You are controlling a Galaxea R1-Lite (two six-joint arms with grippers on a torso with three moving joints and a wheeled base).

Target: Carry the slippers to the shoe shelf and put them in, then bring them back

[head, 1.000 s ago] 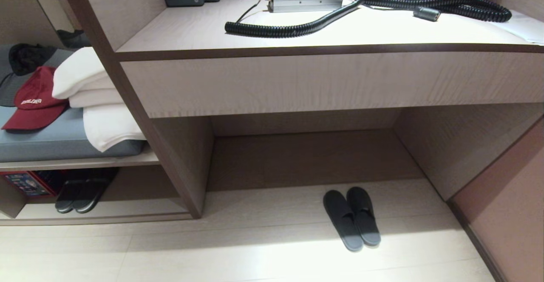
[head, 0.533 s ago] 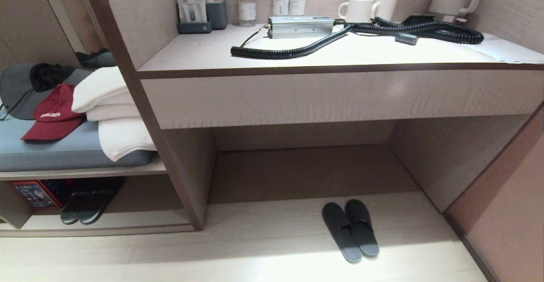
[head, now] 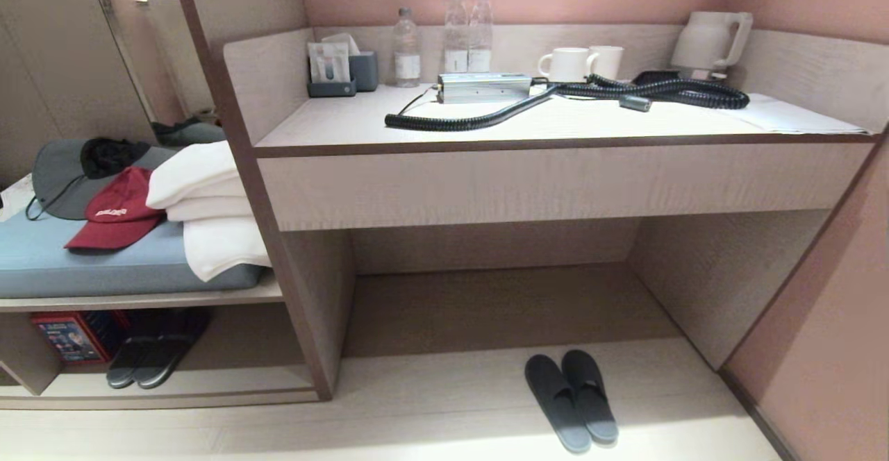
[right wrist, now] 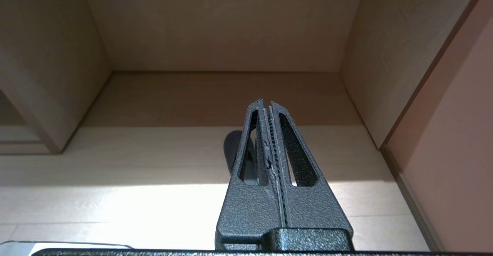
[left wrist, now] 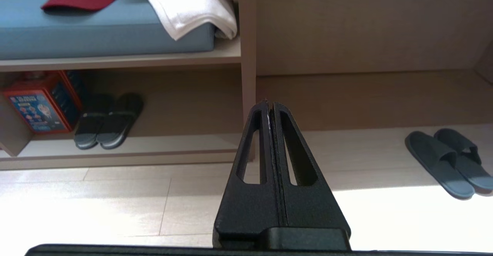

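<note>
Grey-blue slippers (head: 571,398) lie side by side on the pale floor (head: 430,412), toes pointing in under the desk (head: 542,128), just in front of its open recess. Paired and touching like that, they look ready to be picked up together. Well off to the robot's left is the shoe shelf (head: 229,384), the low compartment under the blue cushion (head: 104,266), beyond the upright divider. A darker pair (head: 149,364) already lies there beside a red box (head: 62,336), so the free room is toward the divider. Nothing of the task seems begun yet.

The left claw (left wrist: 270,107) hangs in the air facing the divider, fingers pressed together, gripping nothing and touching nothing. The right claw (right wrist: 266,105) points into the recess with the slippers partly hidden behind it; its fingers are also together and empty. By my judgement both must spread apart and drop toward the floor before any grasp
</note>
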